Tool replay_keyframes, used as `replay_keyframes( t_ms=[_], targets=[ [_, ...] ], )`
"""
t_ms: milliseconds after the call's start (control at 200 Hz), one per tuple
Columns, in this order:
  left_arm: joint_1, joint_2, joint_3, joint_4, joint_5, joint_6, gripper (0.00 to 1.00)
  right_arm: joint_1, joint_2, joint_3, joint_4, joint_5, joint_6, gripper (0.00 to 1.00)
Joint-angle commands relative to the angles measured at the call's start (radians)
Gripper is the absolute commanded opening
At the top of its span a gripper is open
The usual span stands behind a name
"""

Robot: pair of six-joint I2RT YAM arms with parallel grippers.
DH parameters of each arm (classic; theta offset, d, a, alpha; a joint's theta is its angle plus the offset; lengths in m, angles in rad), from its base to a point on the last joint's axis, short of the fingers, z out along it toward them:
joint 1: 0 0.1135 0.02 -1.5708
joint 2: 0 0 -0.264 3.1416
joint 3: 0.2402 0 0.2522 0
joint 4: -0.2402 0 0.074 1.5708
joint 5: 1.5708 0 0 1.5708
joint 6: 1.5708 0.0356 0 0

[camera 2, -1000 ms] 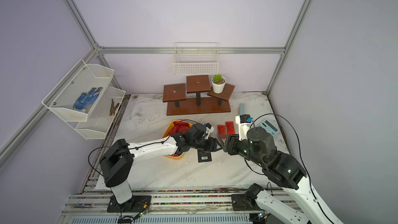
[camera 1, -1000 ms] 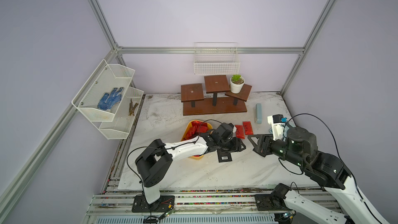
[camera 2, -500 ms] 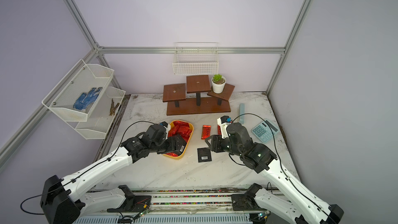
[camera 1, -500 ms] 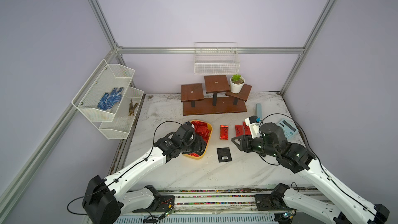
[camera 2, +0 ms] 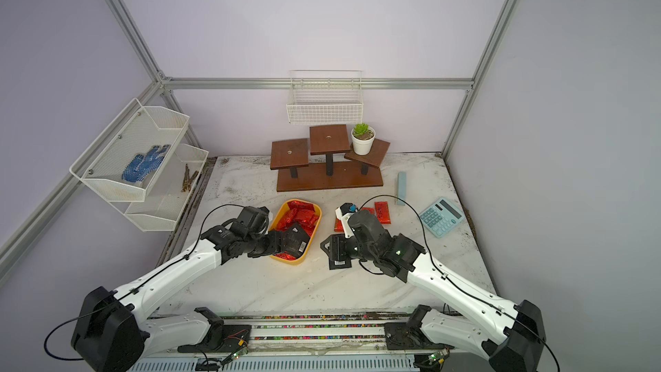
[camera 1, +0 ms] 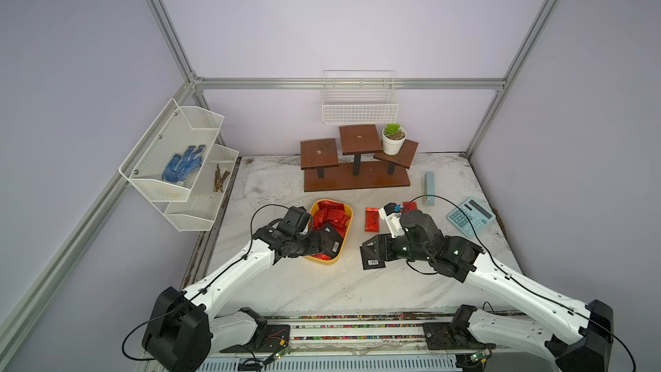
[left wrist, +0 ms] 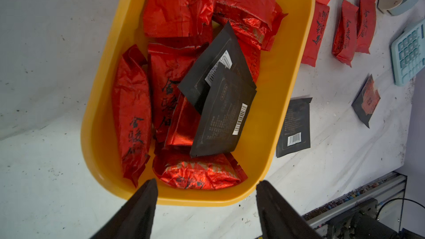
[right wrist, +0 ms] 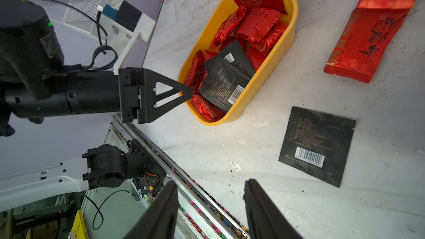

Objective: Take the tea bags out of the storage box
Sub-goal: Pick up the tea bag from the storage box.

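storage box (left wrist: 279, 111), left pincer (left wrist: 207, 181) at its rim

One yellow storage box (left wrist: 287, 65) holds two black tea bags (left wrist: 220, 116) and at least seven red tea bags (left wrist: 131, 111), piled too tightly for an exact count. On the worktop (left wrist: 345, 175) lie three red sachets (left wrist: 345, 33) and two black sachets (left wrist: 294, 120). One calculator (camera 1: 471, 217), one potted plant (camera 1: 393, 137), one wooden stand (camera 1: 356, 178)
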Motion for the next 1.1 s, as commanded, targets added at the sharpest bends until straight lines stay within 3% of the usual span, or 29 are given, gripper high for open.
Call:
replay_keyframes(
  t_ms=[0,520,760,875,1095],
  targets=[
    [0.008,0.027,0.035,0.028,0.035,0.07,0.7,0.004,-0.011,-0.003,0.031,0.022,0.002,0.52],
    [0.007,0.198,0.071,0.111,0.099,0.083,0.57,0.004,-0.076,-0.017,-0.018,0.058,-0.005,0.53],
    [0.007,0.244,0.082,0.131,0.131,0.083,0.37,0.003,-0.093,-0.024,-0.032,0.079,-0.009,0.53],
    [0.007,0.251,0.091,0.129,0.143,0.081,0.22,0.004,-0.099,-0.025,-0.038,0.083,-0.013,0.53],
    [0.006,0.186,0.127,0.072,0.144,0.057,0.03,0.003,-0.124,-0.03,-0.055,0.103,-0.022,0.53]
  ],
)
